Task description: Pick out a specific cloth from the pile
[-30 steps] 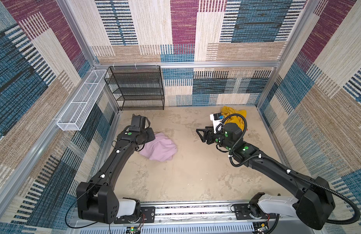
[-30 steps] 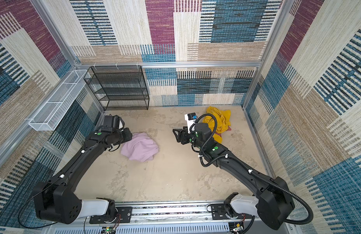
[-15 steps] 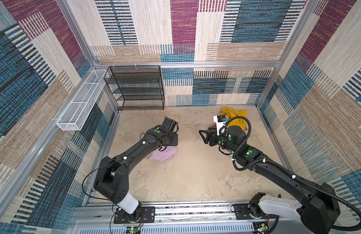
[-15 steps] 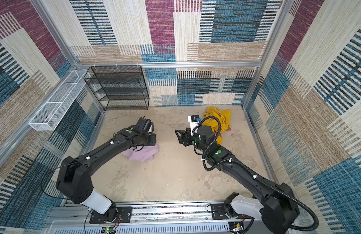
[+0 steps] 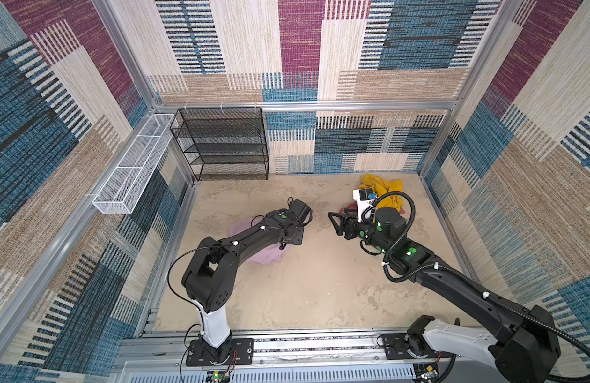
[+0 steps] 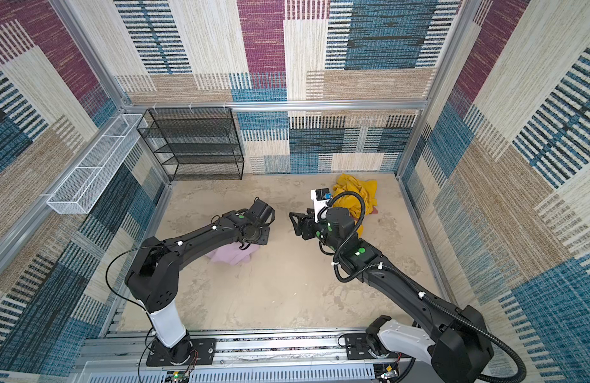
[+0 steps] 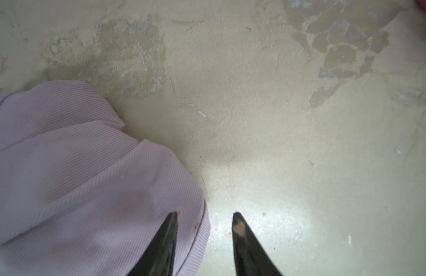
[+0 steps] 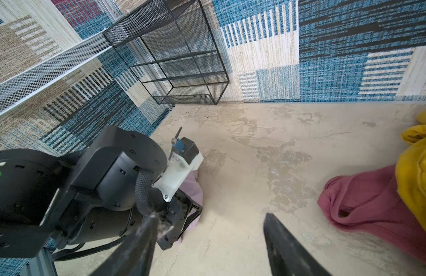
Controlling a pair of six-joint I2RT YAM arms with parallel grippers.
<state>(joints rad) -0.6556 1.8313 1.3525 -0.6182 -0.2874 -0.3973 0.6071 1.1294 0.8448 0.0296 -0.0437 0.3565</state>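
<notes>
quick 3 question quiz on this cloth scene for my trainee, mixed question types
1. True or false: the lilac cloth lies apart from the pile.
2. The left claw hovers over: A the lilac cloth's edge, B the pile.
3. Fill in: the most conspicuous cloth in the pile is ___ in colour.
Key: 1 true; 2 A; 3 yellow.

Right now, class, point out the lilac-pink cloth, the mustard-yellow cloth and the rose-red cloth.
lilac-pink cloth (image 7: 75, 172): left wrist view, on its ribbed middle fold.
mustard-yellow cloth (image 6: 353, 184): in a top view, on its upper folds.
rose-red cloth (image 8: 365, 203): right wrist view, on its bunched middle.
</notes>
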